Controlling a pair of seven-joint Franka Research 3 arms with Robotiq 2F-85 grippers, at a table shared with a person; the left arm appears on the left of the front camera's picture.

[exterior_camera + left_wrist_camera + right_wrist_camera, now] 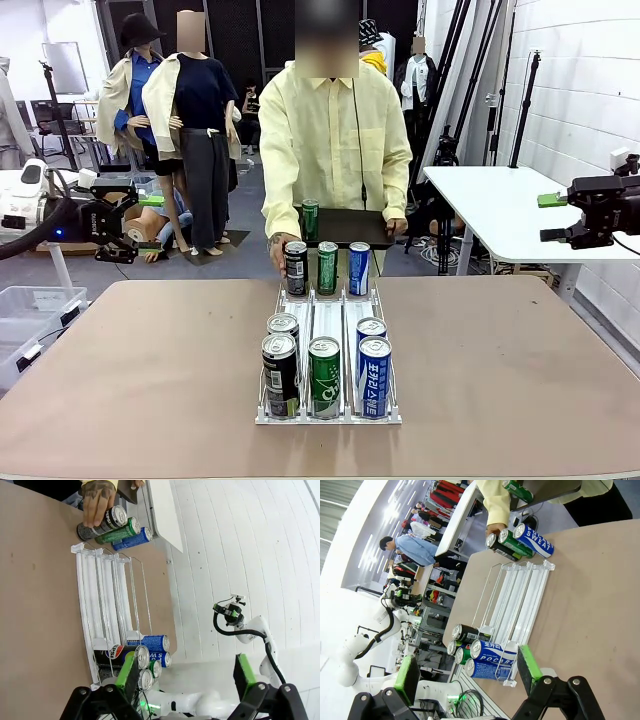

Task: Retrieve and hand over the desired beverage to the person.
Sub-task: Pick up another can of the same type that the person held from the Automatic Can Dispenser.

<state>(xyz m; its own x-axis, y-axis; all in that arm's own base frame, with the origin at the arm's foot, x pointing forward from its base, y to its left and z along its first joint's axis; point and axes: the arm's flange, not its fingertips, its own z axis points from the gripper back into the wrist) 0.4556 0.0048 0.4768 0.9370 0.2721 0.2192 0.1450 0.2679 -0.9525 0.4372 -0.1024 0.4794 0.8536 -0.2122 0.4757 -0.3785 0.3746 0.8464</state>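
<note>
A white side table (pixel 500 208) stands beyond the brown table (pixel 520 360).

Far black can (pixel 111 520) partly under the person's hand (pixel 97 499), its label perhaps Pepsi, too small.

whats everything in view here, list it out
table: one, brown, under the rack
rack: one, white, three lanes, middle of the table
black cans: three; two in the left lane at the rack's near end, one at its far end
green cans: three; one at the near end, one at the far end, one on the tray
blue cans: three; two in the right lane at the near end, one at the far end
tray: one, black, held past the table's far edge
side table: one, white, back right
person: one, pale-yellow shirt, far side
person's hand: one, on the far black can
left gripper: open, off the table's left
right gripper: open, off the table's right
</note>
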